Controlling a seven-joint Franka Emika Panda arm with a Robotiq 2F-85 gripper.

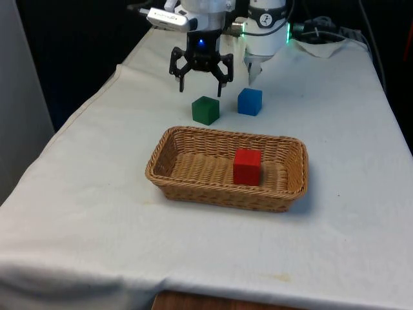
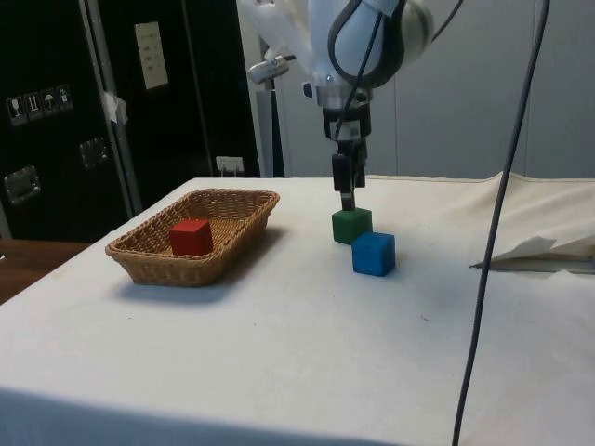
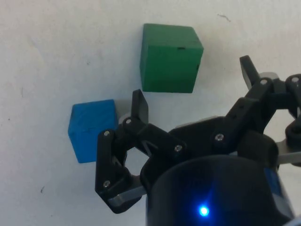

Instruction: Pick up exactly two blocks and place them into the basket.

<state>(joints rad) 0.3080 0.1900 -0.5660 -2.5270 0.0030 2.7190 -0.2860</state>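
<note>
Already one red wooden cube (image 1: pixel 246 166) sits in the woven wicker basket (image 1: pixel 284 194); wide-spread, empty jaws hover above the green wooden cube (image 1: pixel 205 110), and descending off-centre could nudge the nearby blue wooden cube (image 1: pixel 249 101).

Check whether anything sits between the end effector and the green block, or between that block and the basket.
Nothing visible does. The open end effector hangs just above the green block; the blue block sits beside it, apart. Bare cloth leads to the basket.
</note>
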